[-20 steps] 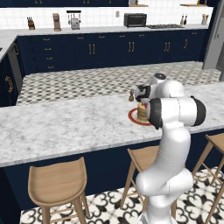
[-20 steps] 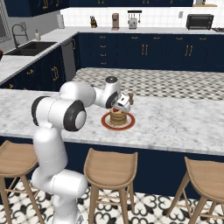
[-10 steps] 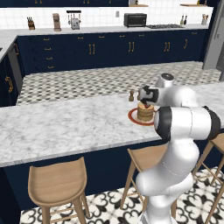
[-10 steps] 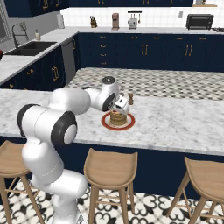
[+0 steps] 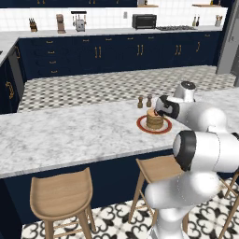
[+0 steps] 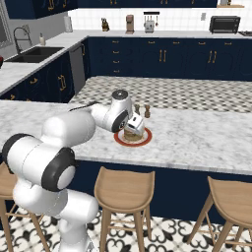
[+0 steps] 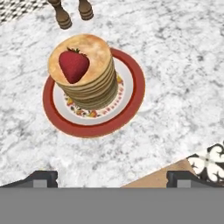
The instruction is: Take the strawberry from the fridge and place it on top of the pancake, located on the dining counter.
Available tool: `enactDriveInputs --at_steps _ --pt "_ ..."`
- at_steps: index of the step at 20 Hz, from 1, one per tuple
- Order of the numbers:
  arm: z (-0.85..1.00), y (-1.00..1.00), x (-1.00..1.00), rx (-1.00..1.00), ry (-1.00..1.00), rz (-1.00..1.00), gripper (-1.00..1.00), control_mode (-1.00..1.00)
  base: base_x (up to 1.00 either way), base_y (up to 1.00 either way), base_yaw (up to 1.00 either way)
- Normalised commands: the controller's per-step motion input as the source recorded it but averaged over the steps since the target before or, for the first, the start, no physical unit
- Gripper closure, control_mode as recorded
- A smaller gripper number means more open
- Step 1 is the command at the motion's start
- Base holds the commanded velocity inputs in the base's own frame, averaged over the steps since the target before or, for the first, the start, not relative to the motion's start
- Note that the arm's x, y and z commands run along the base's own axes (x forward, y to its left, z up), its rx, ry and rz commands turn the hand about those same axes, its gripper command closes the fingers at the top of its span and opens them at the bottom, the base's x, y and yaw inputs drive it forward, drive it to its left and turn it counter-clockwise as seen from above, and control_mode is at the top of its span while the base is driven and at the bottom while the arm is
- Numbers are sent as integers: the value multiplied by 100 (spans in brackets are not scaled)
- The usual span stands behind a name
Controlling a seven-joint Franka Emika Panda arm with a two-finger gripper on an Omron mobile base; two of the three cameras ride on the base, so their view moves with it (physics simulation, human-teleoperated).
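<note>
Marble dining counter point(image 5: 70, 133) at the kitchen's centre: the strawberry point(image 7: 73, 64) lies on top of the pancake point(image 7: 85, 70) stack, its plate point(image 7: 131, 105) beneath. Robot's gripper point(image 7: 111, 178), jaws spread wide and holding nothing, hovers just beside the pancake.

— What differs from a second ago?

— The arm folds back on itself: its elbow, high and upright before, now sits low and close to the base cameras, bulking large at the near edge of the dining counter point(image 5: 70, 135).

— And the gripper point(image 7: 111, 178)?

— It stands beside the pancake point(image 7: 85, 72) rather than over it, jaws spread a touch wider, nothing between them.

— The strawberry point(image 7: 73, 64)?

— Earlier hidden behind the hand; now it lies bare on the stack's top.
</note>
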Motion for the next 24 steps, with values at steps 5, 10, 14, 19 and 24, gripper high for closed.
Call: enactDriveInputs --at_steps 5,10,14,19,24 --pt "2 -33 -51 6 0 0 -100 -100 0 0 0" --pt "0 -49 -51 8 0 -1 -100 -100 0 0 0" --pt "0 -49 -45 9 0 -1 -100 -100 0 0 0" --pt "0 -25 -24 5 -1 0 -100 -100 0 0 0" --pt "0 0 0 0 0 0 -100 -100 0 0 0"
